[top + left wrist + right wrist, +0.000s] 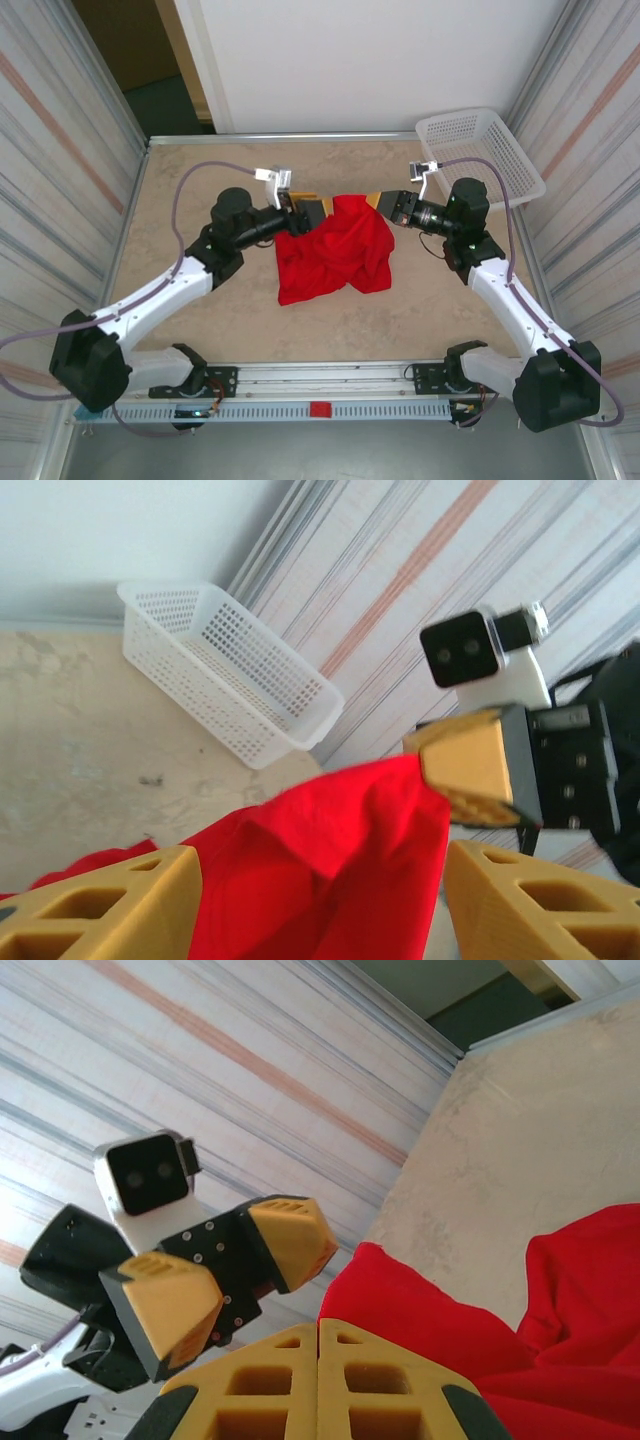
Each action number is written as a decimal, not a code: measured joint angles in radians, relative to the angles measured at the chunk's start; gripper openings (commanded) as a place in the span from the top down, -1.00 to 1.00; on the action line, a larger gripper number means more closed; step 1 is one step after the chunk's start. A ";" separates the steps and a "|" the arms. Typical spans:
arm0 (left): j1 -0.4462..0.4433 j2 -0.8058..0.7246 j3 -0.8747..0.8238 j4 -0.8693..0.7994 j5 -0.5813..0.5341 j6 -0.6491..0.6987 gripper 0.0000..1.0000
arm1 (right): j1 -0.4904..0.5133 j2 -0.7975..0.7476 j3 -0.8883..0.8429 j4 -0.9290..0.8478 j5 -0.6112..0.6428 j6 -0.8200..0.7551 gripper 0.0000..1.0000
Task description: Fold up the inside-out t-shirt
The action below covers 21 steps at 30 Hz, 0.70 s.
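The bright red t-shirt (335,250) lies crumpled in the middle of the table, with its far edge lifted. No print shows on it. My right gripper (378,200) is shut on the shirt's upper right corner; in the right wrist view its fingers (318,1325) are pressed together with red cloth (440,1310) coming out beside them. My left gripper (312,210) is at the shirt's upper left and stands open. Its two fingers are wide apart in the left wrist view, with the raised cloth (330,860) between them. The two grippers face each other closely.
A white perforated basket (478,150) stands at the back right corner, also in the left wrist view (230,680). Striped walls close in both sides. Bare beige tabletop (200,180) surrounds the shirt.
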 measured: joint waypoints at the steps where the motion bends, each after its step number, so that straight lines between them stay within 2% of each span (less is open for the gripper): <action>1: -0.004 0.025 0.010 0.009 0.001 -0.038 -0.30 | 0.000 0.000 0.000 0.000 0.000 0.000 1.00; 5: -0.039 0.084 0.021 0.003 -0.003 -0.150 -0.31 | 0.000 0.000 0.000 0.000 0.000 -0.001 1.00; 10: -0.069 0.086 0.020 0.013 -0.032 -0.238 -0.31 | 0.000 0.001 0.000 0.000 0.001 -0.001 1.00; 21: -0.104 0.089 0.016 0.038 -0.091 -0.303 -0.28 | 0.000 0.005 0.000 0.000 0.005 -0.001 1.00</action>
